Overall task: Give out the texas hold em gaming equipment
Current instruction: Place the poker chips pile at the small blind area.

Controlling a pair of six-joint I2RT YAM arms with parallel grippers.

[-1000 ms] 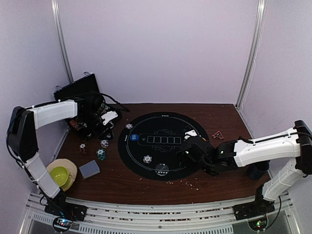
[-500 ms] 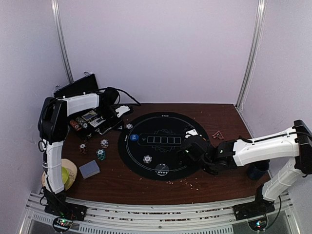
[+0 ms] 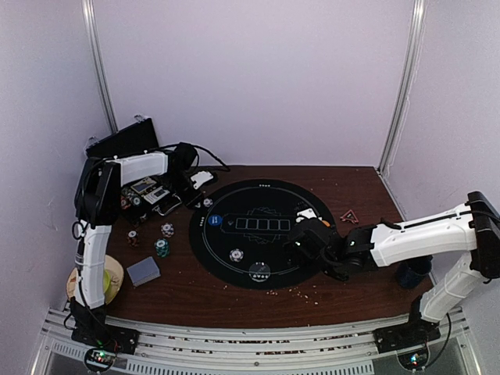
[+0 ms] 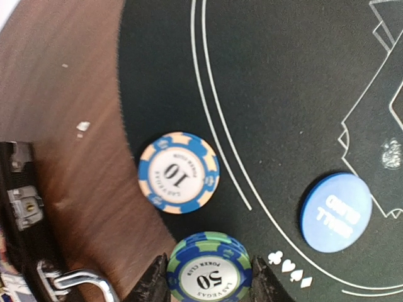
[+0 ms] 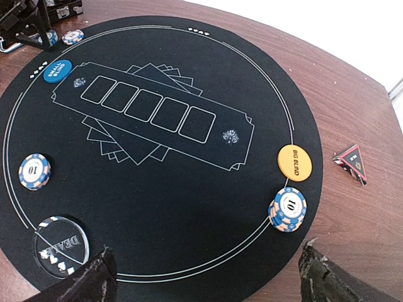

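The left end effector [image 4: 209, 278] pinches a 50 chip [image 4: 209, 267] at the left rim of the mat [image 4: 283, 94]. A single 10 chip [image 4: 179, 172] lies just beside it, and the blue disc [image 4: 337, 212] sits further inside the rim. My guess is the 50 chip is meant to join that seat's stake.

The right end effector [image 5: 208, 251] hangs spread and empty over the mat's near side. It is close to the 10 stack [image 5: 288, 209] and the orange disc [image 5: 295, 162] at the right rim, a seat that looks served.

The 50 chip's lower edge is cut off, so I cannot tell whether it rests on the desk [image 4: 75, 94], or whether it is one chip or several. Most of the open case [image 4: 12, 207] shows.
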